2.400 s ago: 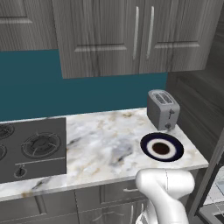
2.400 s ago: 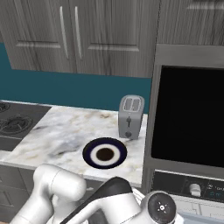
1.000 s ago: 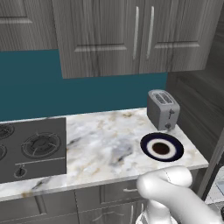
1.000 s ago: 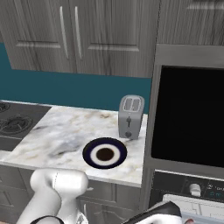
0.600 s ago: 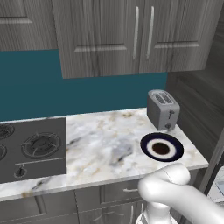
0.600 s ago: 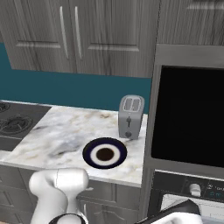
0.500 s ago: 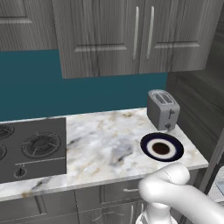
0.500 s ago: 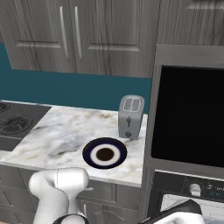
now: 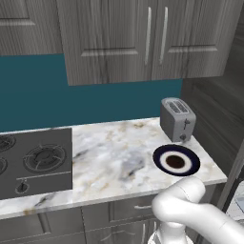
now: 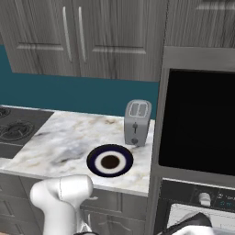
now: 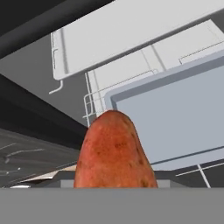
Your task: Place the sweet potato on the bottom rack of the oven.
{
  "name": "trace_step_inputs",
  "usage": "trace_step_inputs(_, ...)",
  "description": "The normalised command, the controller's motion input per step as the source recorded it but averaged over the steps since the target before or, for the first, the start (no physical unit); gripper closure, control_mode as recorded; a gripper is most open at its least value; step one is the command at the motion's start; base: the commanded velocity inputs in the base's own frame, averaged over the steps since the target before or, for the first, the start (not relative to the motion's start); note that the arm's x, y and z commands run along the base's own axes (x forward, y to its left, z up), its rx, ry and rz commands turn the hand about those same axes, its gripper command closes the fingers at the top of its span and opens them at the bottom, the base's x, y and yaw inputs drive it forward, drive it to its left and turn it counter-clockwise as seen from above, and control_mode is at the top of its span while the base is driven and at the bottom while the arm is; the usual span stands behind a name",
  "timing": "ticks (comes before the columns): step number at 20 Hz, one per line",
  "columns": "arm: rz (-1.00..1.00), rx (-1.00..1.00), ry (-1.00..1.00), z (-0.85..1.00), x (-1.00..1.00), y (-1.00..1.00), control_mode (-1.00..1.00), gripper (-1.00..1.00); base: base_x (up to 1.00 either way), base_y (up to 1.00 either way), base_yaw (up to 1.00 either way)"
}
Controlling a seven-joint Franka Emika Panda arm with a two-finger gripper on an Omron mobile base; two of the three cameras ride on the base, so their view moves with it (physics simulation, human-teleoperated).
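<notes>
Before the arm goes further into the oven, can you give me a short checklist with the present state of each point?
1. Sweet potato held in front of the hand camera: ok.
2. Jaws closed on it: ok, though the fingers themselves are hidden.
3. Oven open, pale wire racks visible ahead: ok.
4. Flat grey tray lies on a rack right behind the sweet potato; free space beside it: cannot tell.
5. Which rack is the bottom one: cannot tell.
6. Plate and toaster on the counter, away from the arm: ok.

Both base views look down across the counter (image 9: 109, 162) from opposite sides; the hand view faces oven (image 11: 144, 57) racks closely.
</notes>
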Motion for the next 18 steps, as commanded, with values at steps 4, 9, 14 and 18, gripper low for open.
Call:
trace_step_inputs(4,0.0,-0.01,0.0,-0.42,0.21,0.0,-1.0,1.0,0.0,0.0,0.0)
trace_step_inputs(9,-0.07,-0.02,-0.03,-0.46,0.25,-0.22,-1.0,1.0,0.0,0.0,0.0)
trace_step_inputs(14,-0.09,-0.21,-0.02,-0.28,0.22,-0.35,-1.0,1.0,0.0,0.0,0.0)
trace_step_inputs(18,-0.02,-0.23,0.0,-0.15,0.06,-0.55,-1.0,1.0,0.0,0.0,0.0)
